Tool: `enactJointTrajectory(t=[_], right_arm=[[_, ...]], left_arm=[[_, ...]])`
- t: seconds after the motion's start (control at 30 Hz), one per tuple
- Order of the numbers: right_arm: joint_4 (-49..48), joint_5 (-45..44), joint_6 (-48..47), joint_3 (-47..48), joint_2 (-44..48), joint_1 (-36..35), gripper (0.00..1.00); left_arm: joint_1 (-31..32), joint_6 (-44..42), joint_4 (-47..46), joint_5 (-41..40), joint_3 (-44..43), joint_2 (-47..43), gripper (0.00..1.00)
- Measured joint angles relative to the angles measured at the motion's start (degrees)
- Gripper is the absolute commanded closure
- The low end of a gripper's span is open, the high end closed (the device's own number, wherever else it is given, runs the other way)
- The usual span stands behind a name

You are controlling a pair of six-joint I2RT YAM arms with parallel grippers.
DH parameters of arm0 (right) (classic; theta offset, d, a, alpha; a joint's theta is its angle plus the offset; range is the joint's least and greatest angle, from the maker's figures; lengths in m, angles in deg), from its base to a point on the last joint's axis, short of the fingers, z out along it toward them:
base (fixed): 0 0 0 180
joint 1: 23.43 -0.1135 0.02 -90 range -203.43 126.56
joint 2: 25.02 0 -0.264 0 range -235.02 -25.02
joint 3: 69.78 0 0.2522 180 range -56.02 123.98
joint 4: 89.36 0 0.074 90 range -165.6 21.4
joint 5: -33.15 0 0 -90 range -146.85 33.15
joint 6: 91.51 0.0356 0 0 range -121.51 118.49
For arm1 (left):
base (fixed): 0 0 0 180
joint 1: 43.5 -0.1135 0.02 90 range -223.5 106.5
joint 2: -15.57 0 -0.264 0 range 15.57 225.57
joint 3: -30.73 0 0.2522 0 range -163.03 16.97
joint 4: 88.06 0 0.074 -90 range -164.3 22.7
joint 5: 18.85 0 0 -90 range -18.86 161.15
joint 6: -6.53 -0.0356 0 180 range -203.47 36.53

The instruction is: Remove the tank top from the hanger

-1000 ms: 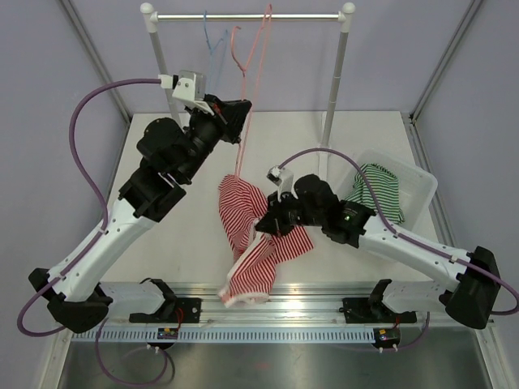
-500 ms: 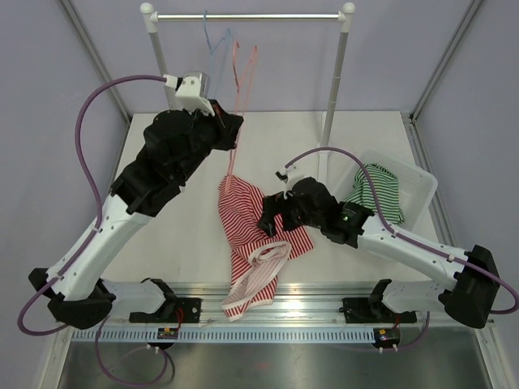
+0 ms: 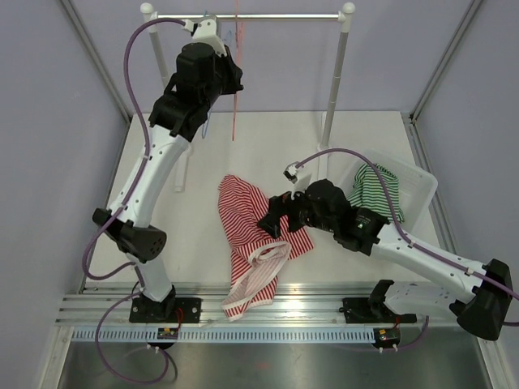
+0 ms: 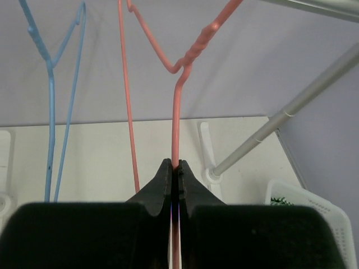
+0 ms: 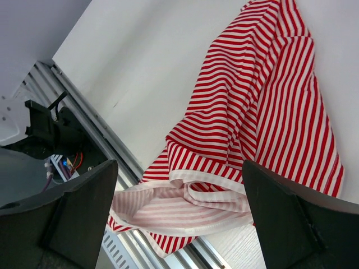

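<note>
Red-striped tank top (image 3: 242, 212) lies crumpled. Left gripper (image 4: 174, 169), raised high, pinches thin pink wire hanger (image 4: 175, 129) (clamped tight); right gripper (image 5: 178, 168) hovers low, spread wide, empty.

Top middle of the overhead frame is tight: the left gripper (image 4: 174, 175) is pinched on the pink hanger (image 4: 176, 112) right under the rail (image 3: 284, 16), with the blue hanger (image 4: 50, 89) just beside it. The bare surface (image 3: 284, 138) left of the right rack post (image 3: 338, 81) is open. The bin (image 3: 423, 188) blocks the right side, and the tank top (image 3: 247, 235) covers the centre.

Left tool (image 4: 175, 171) high, clamped; right tool (image 5: 179, 168) low, spread.
</note>
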Motion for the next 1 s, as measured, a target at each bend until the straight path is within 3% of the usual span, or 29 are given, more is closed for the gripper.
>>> enactJointTrajectory(t=[0.33, 0.37, 0.4, 0.47, 0.5, 0.7, 0.77, 0.8, 0.97, 1.0], right_arm=[[-2.7, 4.1, -1.4, -2.4, -5.8, 0.0, 0.01], [-2.7, 4.0, -1.5, -2.4, -7.2, 0.0, 0.00], [-2.6, 3.7, -1.6, -2.4, -8.6, 0.0, 0.00], [-1.7, 2.1, -2.2, -1.9, -12.0, -0.3, 0.00], [-0.7, 0.6, -2.5, -1.2, -14.0, -0.5, 0.01], [3.8, -4.3, -4.2, 6.4, -27.6, -1.1, 0.01], [4.6, -5.2, -4.6, 8.7, -31.9, -1.3, 0.01], [4.8, -5.4, -4.7, 9.5, -33.6, -1.4, 0.00], [6.4, -7.8, -6.4, 15.0, -44.2, -2.0, 0.00], [6.3, -8.0, -6.2, 16.5, -45.3, -2.2, 0.06]], left_arm=[[-5.7, 0.4, -0.8, 6.0, -5.5, 8.4, 1.00], [-6.0, 0.6, -0.8, 6.4, -5.5, 8.6, 0.95], [-6.2, 0.7, -0.8, 6.7, -5.5, 8.7, 0.74], [-6.7, 0.8, -0.9, 7.3, -5.4, 8.7, 0.61], [-6.8, 1.2, -1.0, 7.5, -5.2, 8.6, 0.50], [-6.9, 2.1, -2.1, 8.9, -0.3, 5.9, 0.29], [-6.8, 2.2, -1.9, 9.6, 0.6, 4.4, 0.14], [-6.8, 2.2, -1.7, 9.9, 0.9, 3.7, 0.01], [-6.8, 2.4, 0.0, 11.2, 3.6, -5.3, 0.01], [-6.8, 2.4, 0.0, 11.3, 4.8, -7.8, 0.01]])
